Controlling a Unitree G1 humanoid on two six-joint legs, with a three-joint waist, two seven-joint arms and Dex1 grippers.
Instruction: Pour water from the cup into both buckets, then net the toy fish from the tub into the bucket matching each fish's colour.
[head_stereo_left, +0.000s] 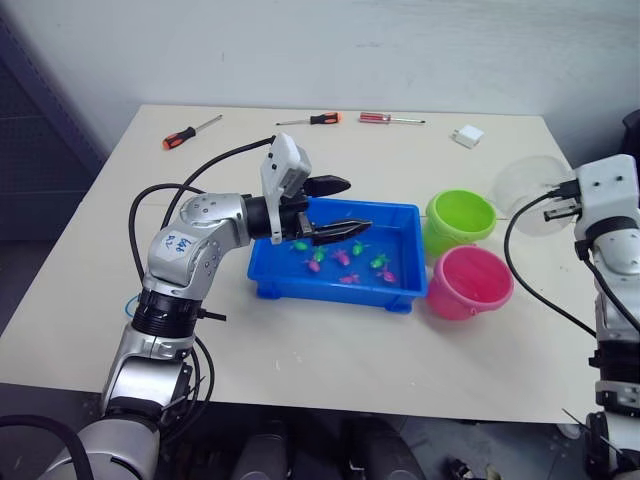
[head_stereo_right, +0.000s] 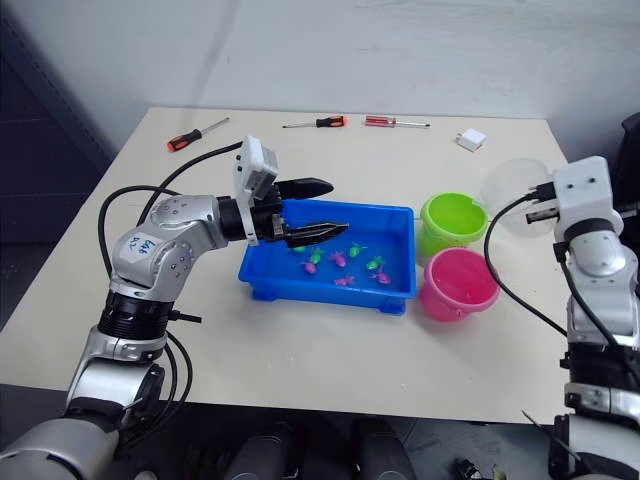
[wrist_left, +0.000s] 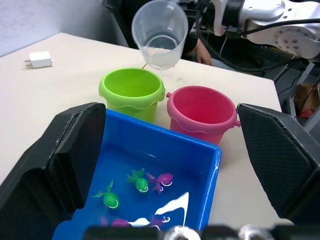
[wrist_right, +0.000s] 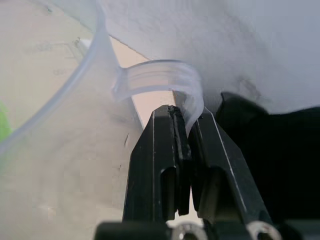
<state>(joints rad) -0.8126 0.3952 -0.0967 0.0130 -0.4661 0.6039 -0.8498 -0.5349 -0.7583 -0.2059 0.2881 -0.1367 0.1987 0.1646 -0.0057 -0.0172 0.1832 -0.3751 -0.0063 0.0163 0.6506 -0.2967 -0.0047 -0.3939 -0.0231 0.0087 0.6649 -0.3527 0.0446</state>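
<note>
Both eye views look down from the head over the whole table (head_stereo_left: 330, 330), nearly alike. The left wrist view looks close along its fingers across the tub (wrist_left: 200, 160) toward both buckets (wrist_left: 132, 90), shared with the eye views. The right wrist view sits tight against the cup (wrist_right: 155, 77) handle.

Left hand (wrist_left: 165, 165) spread wide over blue tub (wrist_left: 195, 152); green and pink fish (wrist_left: 141, 183) lie between its fingers (wrist_left: 65, 160). Beyond the fingertips: green bucket (wrist_left: 132, 92), pink bucket (wrist_left: 201, 112) touching it. Clear cup (wrist_left: 160, 34) held tilted past both.
</note>
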